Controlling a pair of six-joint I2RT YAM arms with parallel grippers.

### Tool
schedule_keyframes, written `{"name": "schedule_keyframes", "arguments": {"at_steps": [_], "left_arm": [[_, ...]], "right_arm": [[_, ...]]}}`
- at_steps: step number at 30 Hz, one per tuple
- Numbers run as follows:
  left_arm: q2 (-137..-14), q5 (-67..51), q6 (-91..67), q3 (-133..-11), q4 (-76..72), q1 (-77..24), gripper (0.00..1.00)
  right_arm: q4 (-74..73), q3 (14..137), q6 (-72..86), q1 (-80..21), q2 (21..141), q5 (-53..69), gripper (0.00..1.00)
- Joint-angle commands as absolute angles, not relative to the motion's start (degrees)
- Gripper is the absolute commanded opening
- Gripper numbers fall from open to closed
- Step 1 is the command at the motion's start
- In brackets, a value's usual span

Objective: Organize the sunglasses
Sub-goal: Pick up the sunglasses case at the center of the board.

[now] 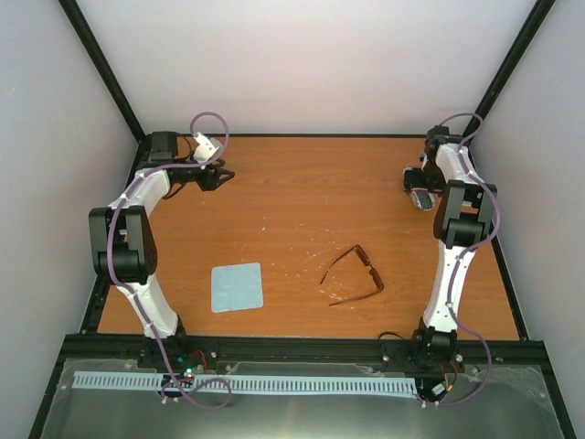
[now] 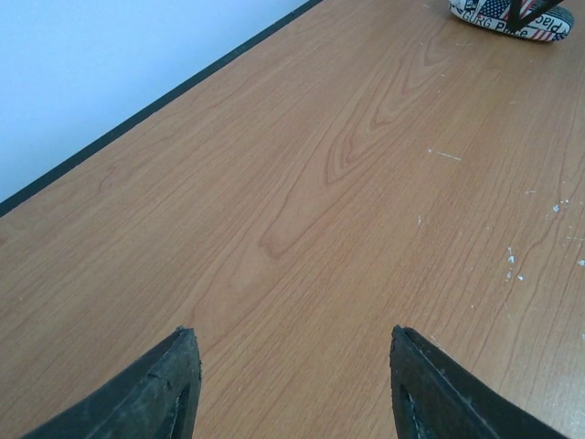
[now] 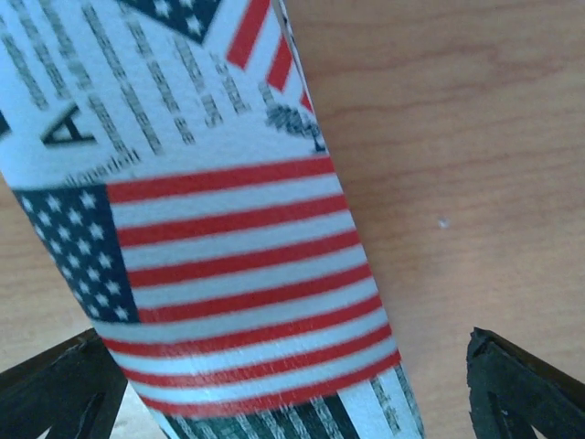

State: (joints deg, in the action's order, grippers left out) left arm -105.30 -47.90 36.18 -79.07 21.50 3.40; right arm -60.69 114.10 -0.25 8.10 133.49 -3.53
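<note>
Between the right fingers (image 3: 516,389), spread wide, lies the flag-printed case (image 3: 228,238), not gripped. Left fingers (image 2: 155,393) stand partly apart over the counter (image 2: 302,183), empty. Sunglasses (image 1: 355,274) lie unfolded, well apart from both. Recommend closing squarely across the case's middle before lifting.

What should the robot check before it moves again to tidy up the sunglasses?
1. Sunglasses lying free on the table, arms unfolded: ok.
2. Right fingers spread wide on either side of the case: ok.
3. Case gripped: not ok, a gap shows beside one finger.
4. Left fingers open with nothing between them: ok.
5. Cloth lying apart from the sunglasses: ok.
6. Case open or closed: cannot tell.
</note>
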Motion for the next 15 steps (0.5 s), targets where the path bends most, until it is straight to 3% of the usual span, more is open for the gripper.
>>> {"name": "schedule_keyframes", "arguments": {"at_steps": [1,7,15], "left_arm": [[-106.18,-47.9,37.12,-81.7,23.27,3.08,0.57],[-106.73,-47.94,37.34,-81.94,23.91,2.92,0.57],[-107.22,-48.16,37.39,-82.39,24.42,2.64,0.56]], "right_arm": [[-61.59,117.86,-0.79,8.12,135.65,-1.16,0.96],[-61.64,118.45,-1.03,8.14,136.78,-0.94,0.91],[-61.9,119.66,-1.15,8.39,137.98,2.45,0.54]]}}
